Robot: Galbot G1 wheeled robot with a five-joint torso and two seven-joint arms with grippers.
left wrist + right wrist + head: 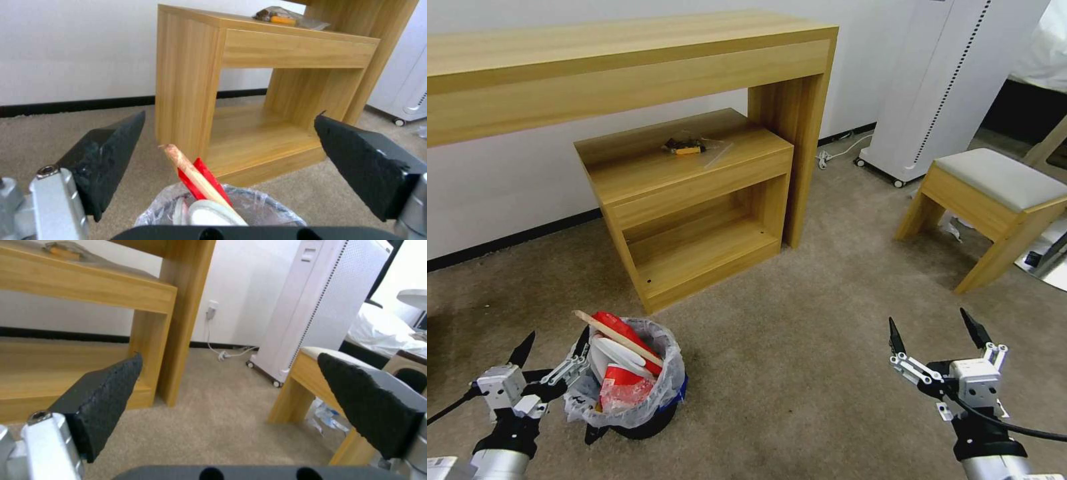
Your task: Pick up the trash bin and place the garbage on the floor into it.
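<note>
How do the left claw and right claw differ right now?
The left claw hovers near the trash bin, one finger beside its bag-lined rim; the right claw hangs over bare floor, near nothing. The left wrist view faces the cabinet, with the wooden stick in the bin low in view; the right wrist view faces the stool. Both are open and hold nothing.

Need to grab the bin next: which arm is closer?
Left, probably. The left gripper hangs open right beside the bin, one finger at its rim. The right gripper, also open, hovers over bare floor well away.
</note>
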